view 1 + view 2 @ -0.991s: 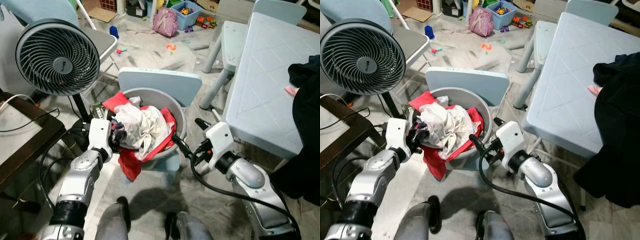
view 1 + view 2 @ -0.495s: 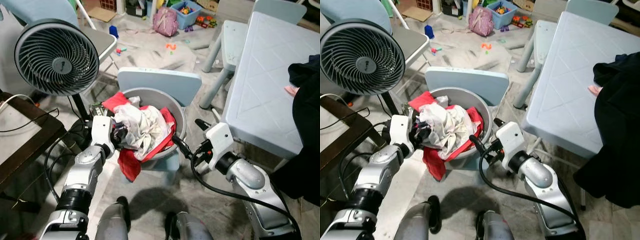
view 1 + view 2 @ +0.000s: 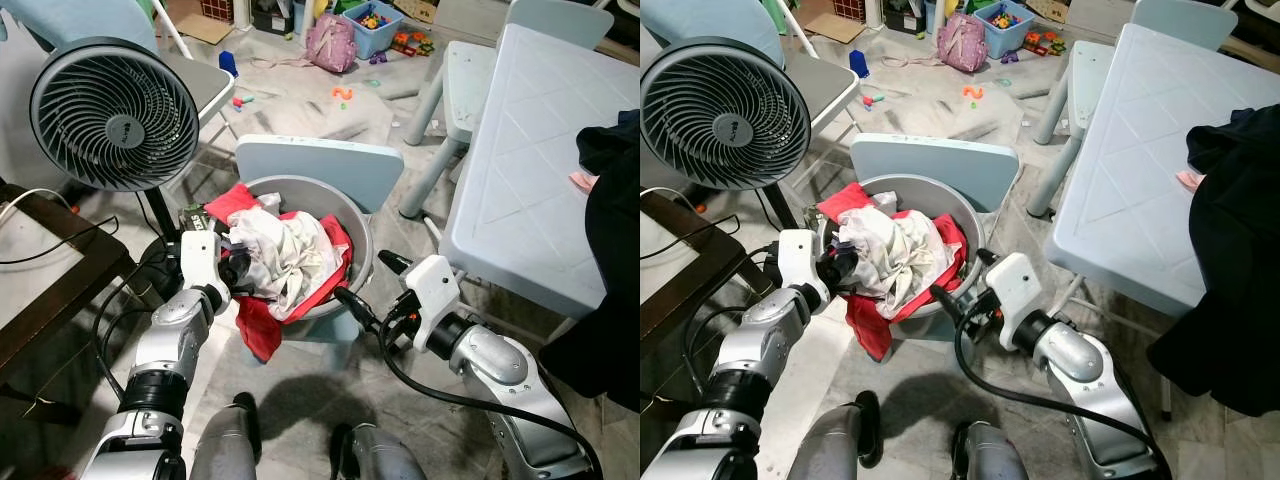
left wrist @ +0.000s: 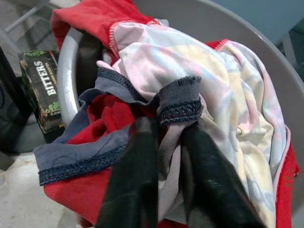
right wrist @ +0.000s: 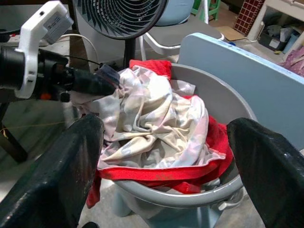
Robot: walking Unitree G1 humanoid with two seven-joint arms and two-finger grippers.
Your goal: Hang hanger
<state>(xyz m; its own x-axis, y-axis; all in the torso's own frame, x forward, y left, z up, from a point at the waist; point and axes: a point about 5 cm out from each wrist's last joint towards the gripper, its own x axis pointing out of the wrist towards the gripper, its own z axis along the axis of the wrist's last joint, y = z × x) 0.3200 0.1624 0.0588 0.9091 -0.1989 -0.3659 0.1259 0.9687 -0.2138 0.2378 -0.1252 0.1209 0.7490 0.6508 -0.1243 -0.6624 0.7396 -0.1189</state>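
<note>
Grey basket (image 3: pixel 358 246) heaped with red and pale clothes (image 3: pixel 290 255) — round fan (image 3: pixel 113 112) nearby, pale blue table (image 3: pixel 530 180) beside.

Unitree G1 humanoid, body as seen from above. Two arms of silver-grey metal in rounded, jointed segments with black rings at the joints. Left arm: slim silver forearm, white block-shaped wrist housing, left gripper (image 3: pixel 238 272) of two long black fingers (image 4: pixel 135 178). Right arm: bulbous silver forearm shell, white angular wrist housing, right gripper (image 3: pixel 368 287) with two glossy black fingers (image 5: pixel 54 178). Thick black cable loops beneath the right wrist. Two grey rounded legs below.
</note>
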